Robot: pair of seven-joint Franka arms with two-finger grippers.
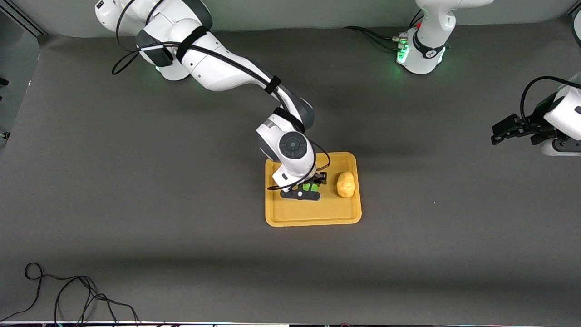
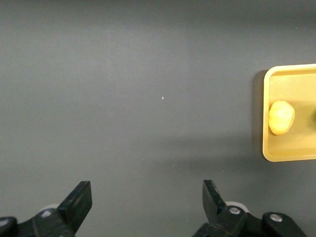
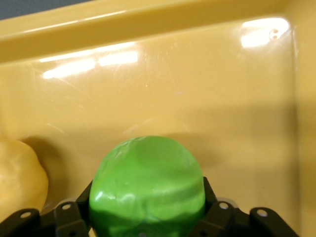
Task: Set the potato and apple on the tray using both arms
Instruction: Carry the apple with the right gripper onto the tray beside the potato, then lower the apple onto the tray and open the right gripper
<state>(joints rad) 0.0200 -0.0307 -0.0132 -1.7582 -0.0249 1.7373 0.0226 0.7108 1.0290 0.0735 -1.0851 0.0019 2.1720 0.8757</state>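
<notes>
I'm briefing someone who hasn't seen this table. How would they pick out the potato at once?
Find the orange-yellow tray mid-table. The potato lies on it toward the left arm's end, beside the green apple that the right gripper is shut on. It is the lumpy yellow-tan oval, untouched by either gripper.

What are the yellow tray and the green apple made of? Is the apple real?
The tray looks like hard, glossy plastic: lamp glare and fine scratches show on it. The apple looks like a toy, maybe plastic or rubber: shiny, evenly green, faintly lumpy. Whether it is real can't be settled.
</notes>
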